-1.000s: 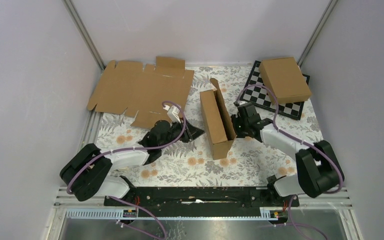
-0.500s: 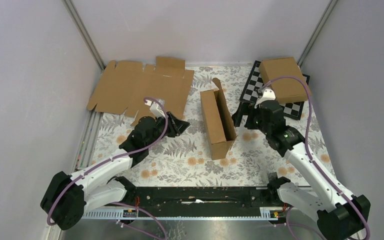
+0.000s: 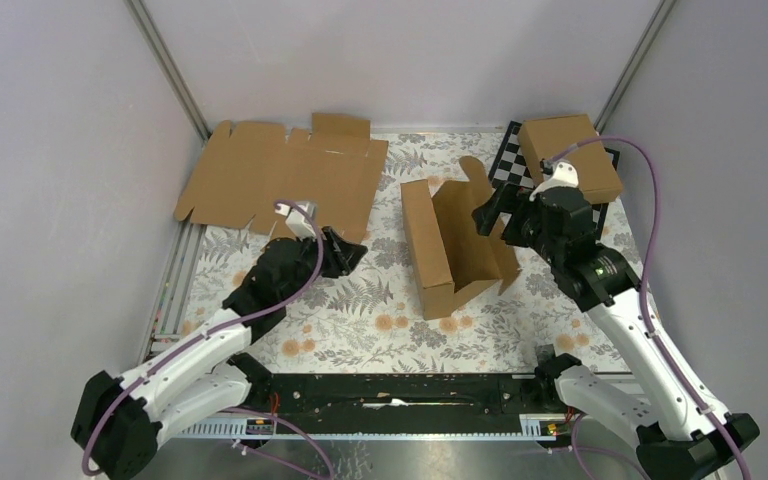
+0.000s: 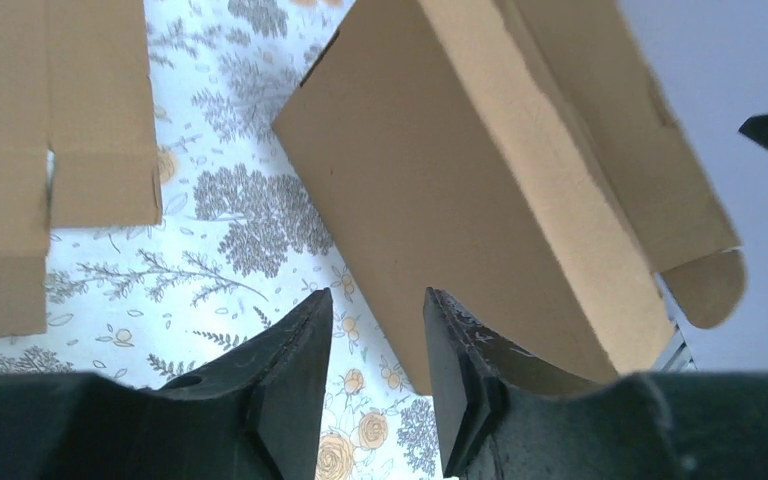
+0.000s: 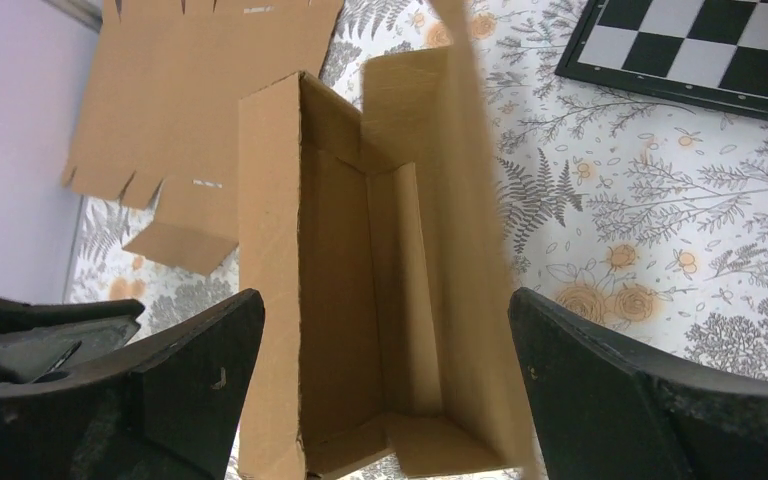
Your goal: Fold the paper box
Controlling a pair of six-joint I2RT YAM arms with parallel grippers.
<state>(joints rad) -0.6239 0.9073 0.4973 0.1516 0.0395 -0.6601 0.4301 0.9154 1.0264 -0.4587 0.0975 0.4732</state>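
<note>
The paper box (image 3: 450, 245) stands on its long side in the middle of the flowered mat, its hollow facing right. Its lid panel (image 3: 480, 235) leans out to the right, and the rounded tab at the far end sticks up. In the right wrist view I look down into the paper box (image 5: 360, 260). My right gripper (image 3: 495, 210) hovers above the lid's far end, open wide, touching nothing. My left gripper (image 3: 353, 250) is left of the box and apart from it, open with nothing between its fingers. The box's outer wall (image 4: 460, 180) shows ahead in the left wrist view.
A wide flat cardboard sheet (image 3: 280, 180) with notched edges lies at the back left. A chessboard (image 3: 505, 162) sits at the back right with another brown box (image 3: 570, 155) on it. Grey walls close in both sides and the back.
My right gripper opened wide and lifted away from the box's right side, and the lid panel swung down to the right. My left gripper drew back to the left and opened partway.
</note>
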